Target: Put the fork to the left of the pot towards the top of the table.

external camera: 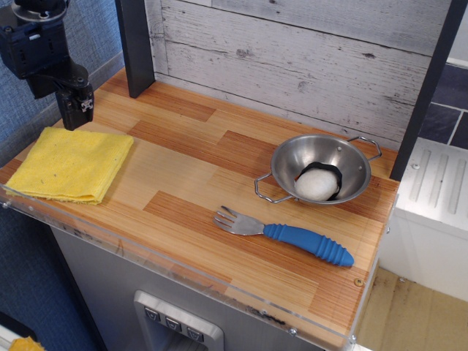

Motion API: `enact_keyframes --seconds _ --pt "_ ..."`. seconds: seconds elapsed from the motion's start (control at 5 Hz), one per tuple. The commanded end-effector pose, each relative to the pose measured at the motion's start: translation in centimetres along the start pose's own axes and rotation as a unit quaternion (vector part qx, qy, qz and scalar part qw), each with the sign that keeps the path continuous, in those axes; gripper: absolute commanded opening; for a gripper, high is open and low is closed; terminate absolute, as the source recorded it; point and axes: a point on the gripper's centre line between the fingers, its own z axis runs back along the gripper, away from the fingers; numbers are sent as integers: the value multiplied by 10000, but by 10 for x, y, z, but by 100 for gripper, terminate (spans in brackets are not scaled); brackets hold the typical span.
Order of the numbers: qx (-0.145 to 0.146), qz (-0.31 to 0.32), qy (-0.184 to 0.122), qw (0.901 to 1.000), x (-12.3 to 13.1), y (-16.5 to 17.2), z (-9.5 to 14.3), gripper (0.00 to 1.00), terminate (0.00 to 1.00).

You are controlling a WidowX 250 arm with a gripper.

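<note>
I see the table [197, 175], a striped plank countertop in light and reddish-brown wood with a clear acrylic front edge, backed by whitewashed boards. A folded yellow cloth [72, 164], soft and nubbly, lies at its left end. The pot [322, 170] is a shiny round steel bowl with angular wire handles (a white ball with a black band sits inside). Just in front of it lies the fork [285, 234], ribbed blue handle, silver tines pointing left. The black gripper [77, 117] hangs over the cloth's far edge, empty; I cannot tell how far it is parted.
</note>
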Motion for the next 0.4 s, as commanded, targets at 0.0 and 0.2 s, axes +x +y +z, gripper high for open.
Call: enact_keyframes --seconds 0.0,0.2 --pt "0 0 0 10000 0 0 0 100 0" --pt "-226 -1075 35 9939 -15 9 7 100 0"
